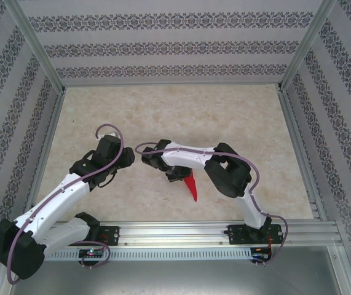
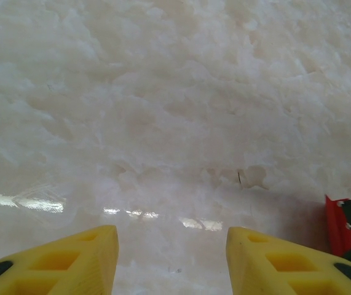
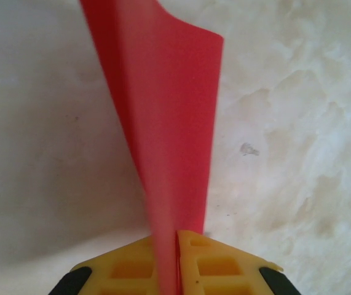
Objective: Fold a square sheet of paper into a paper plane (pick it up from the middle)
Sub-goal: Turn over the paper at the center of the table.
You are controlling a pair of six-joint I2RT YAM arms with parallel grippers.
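Seen from above, the bright red paper plane [image 1: 192, 187] is held just right of the centre of the pale marbled worktop [image 1: 163, 110]. Its long axis runs from 12 to 6 o'clock, with the narrow tip toward 6. It is plain, smooth, folded paper that tapers. The right gripper [image 3: 176, 239] is clamped on its wider end. At its 9 o'clock, the left gripper [image 2: 172, 246] has its jaws parted and holds nothing.

Pale marbled tabletop [image 1: 163, 110] enclosed by patterned wallpaper walls [image 1: 163, 46] and aluminium posts [image 1: 37, 48].
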